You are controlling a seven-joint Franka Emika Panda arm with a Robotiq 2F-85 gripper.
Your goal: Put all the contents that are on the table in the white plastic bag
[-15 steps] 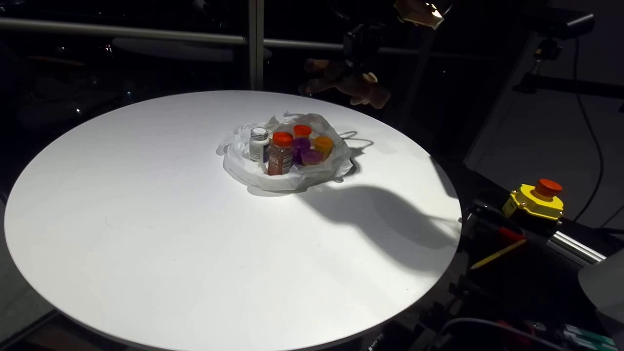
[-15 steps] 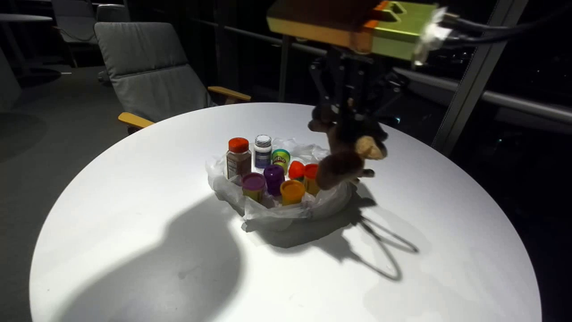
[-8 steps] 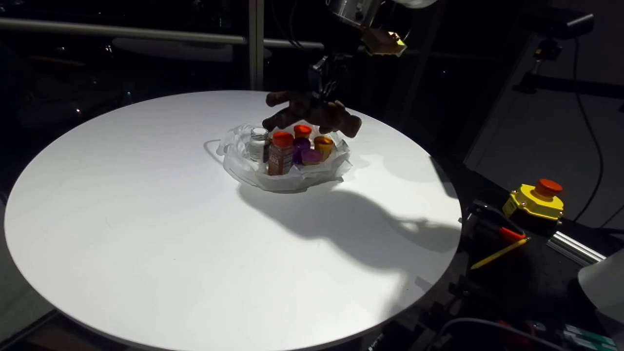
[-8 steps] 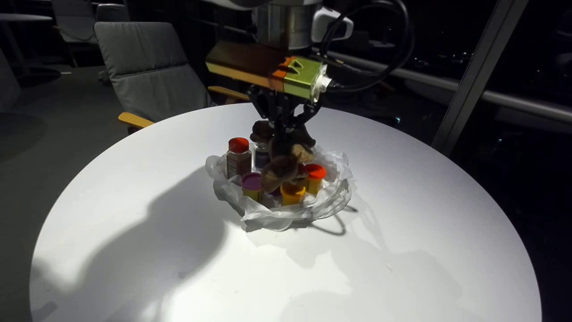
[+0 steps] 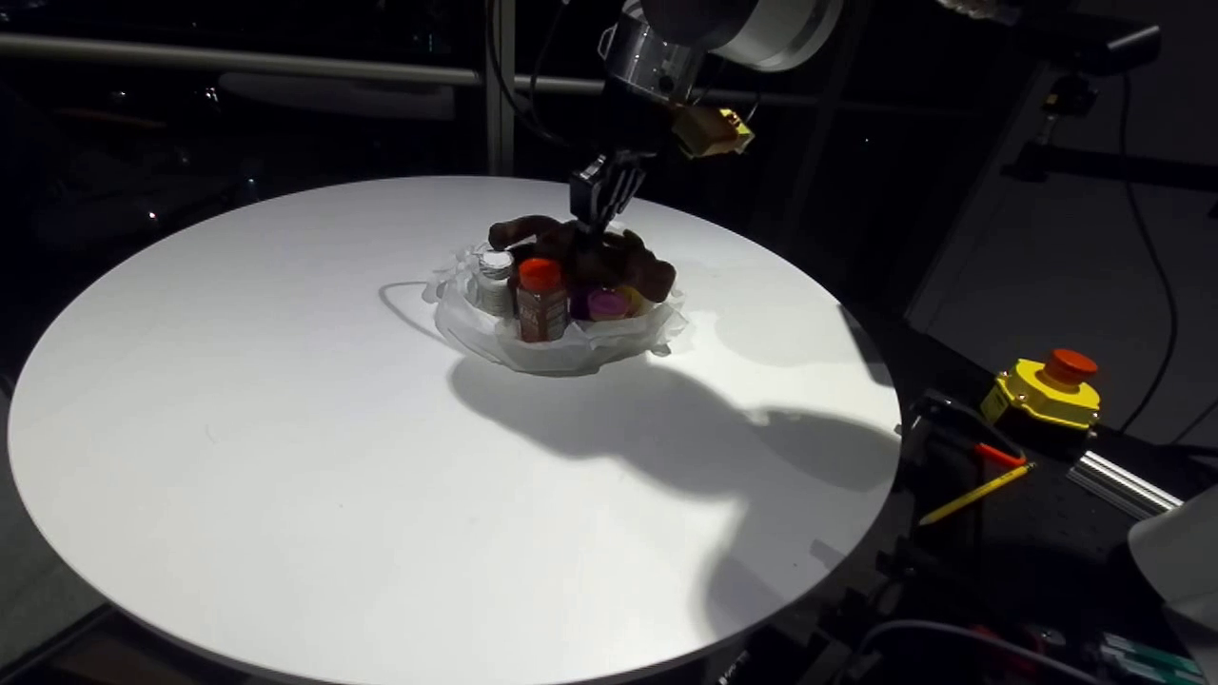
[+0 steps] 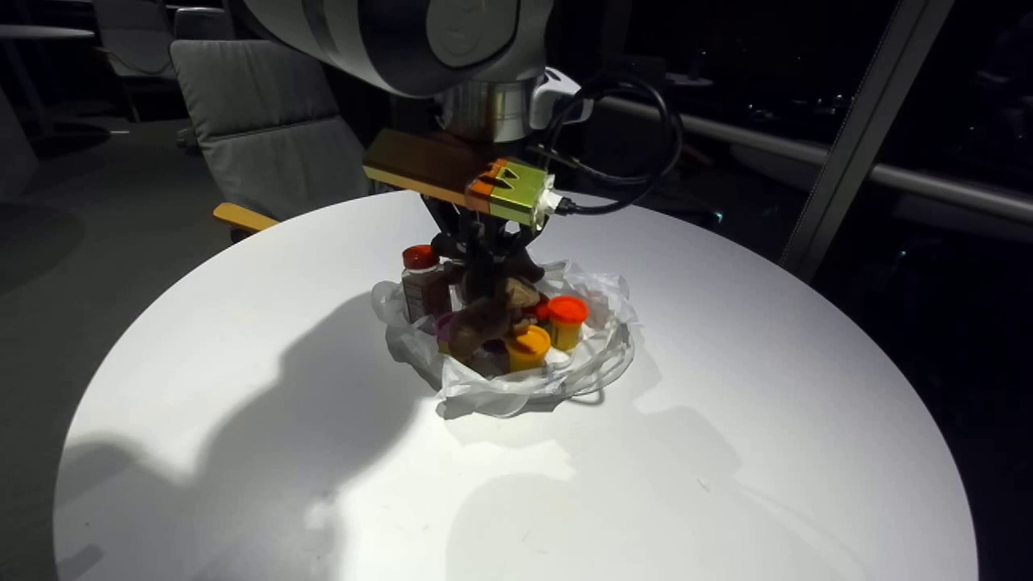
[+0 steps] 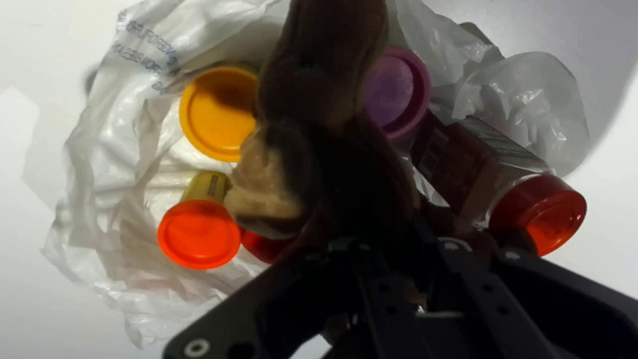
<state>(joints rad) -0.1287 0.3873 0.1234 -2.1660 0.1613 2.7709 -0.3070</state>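
The round surface (image 5: 285, 476) has no corners to guide you, so judge by its edges: in both exterior views the work lies nearer the far edge, well inside the rim. Your arm (image 6: 460, 48) has come down over it in the last second. Underneath, the white plastic bag (image 5: 561, 358) is spread open, and you have brought the brown soft toy (image 5: 609, 259) from above its rim to its middle, down among the contents. Your jaws are grasping the toy, so letting go looks like the next step, and this may be the final placement. The red-capped bottle (image 5: 542, 312) and the white-capped bottle (image 5: 494, 290) have both shifted slightly, probably nudged by the toy; push harder and one could topple outward. Smallest are the tubs: the orange-lidded tub (image 6: 529, 349), the red-lidded tub (image 7: 199, 234) and the purple-lidded tub (image 7: 396, 92) sit close around the toy, though you cannot tell whether it touches their lids.
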